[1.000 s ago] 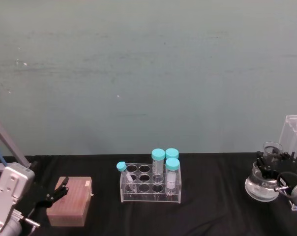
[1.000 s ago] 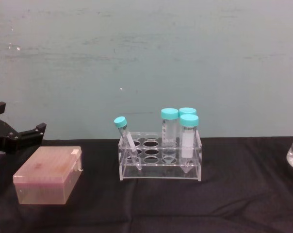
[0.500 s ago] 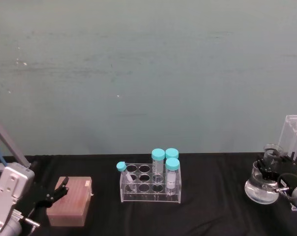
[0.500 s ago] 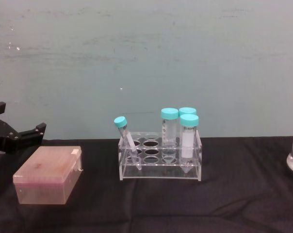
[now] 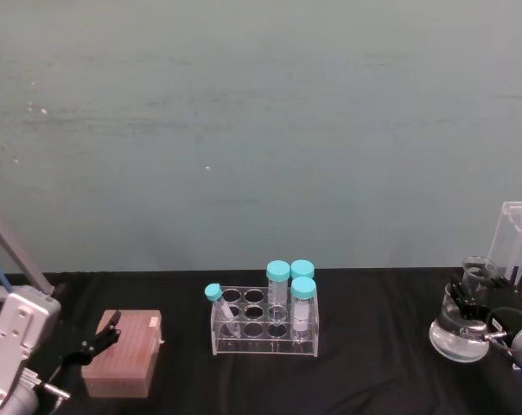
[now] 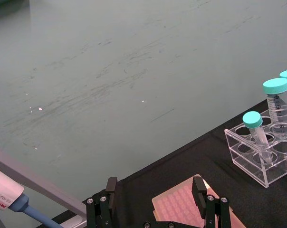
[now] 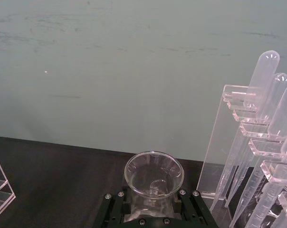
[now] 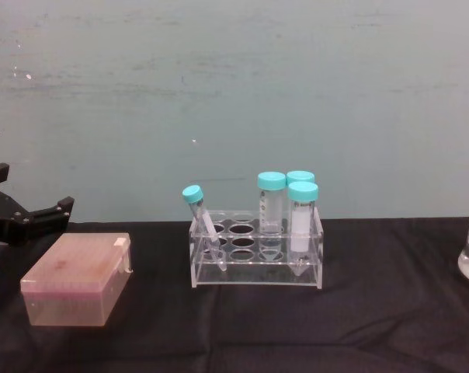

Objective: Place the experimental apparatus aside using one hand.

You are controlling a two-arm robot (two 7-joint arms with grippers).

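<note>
At the far right of the black table point(image 5: 373, 380), the right gripper point(image 5: 470, 301) is clenched around the neck of one conical flask point(image 5: 458, 335), which sits on the cloth with clear liquid in its base. In the right wrist view the flask's round mouth point(image 7: 153, 173) sits between the black fingers point(image 7: 116, 205). Just beside it, further right, stands one tall acrylic rack point(image 7: 219, 142) holding long round-topped tubes point(image 7: 263, 76); at least four tops can be counted.

Mid-table there is one low clear tube rack point(image 5: 264, 328) with four teal-capped tubes point(image 5: 278, 284): three upright, one leaning at the left end. On the left lies one pinkish lidded box point(image 5: 123, 353).

The left gripper point(image 5: 105, 333) hangs over that box, released, its two fingers point(image 6: 199, 186) spread apart and grasping nothing.
</note>
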